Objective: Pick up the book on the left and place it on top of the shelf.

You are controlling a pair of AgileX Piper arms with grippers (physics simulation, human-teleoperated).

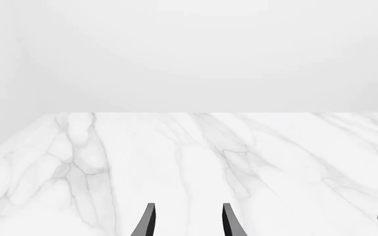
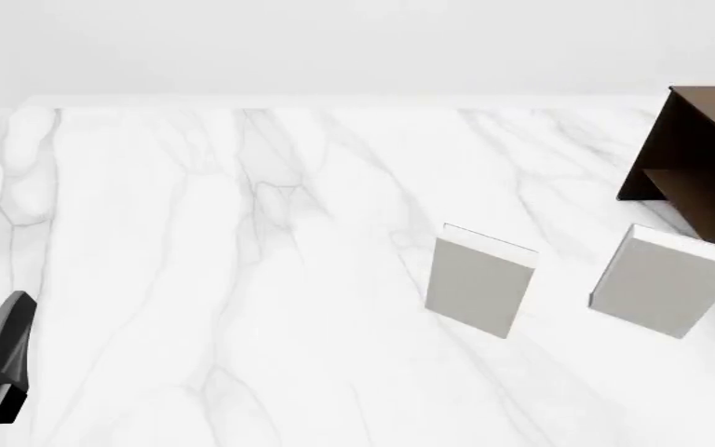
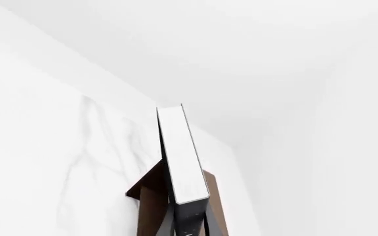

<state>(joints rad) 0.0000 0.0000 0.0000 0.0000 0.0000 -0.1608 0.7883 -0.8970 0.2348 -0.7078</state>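
Marble table [image 2: 209, 233], white walls. Right gripper [image 3: 187, 223] pinching white book [image 3: 179, 157] by its end, held up over brown shelf [image 3: 151, 206]. Risk: thin grip, book could tip or slide off the top edge on release. Left gripper [image 1: 187, 221] spread, idle.

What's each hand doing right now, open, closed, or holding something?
Left hand: open, nothing between its fingers, over bare table.
Right hand: closed on the book, held up with the shelf behind it.
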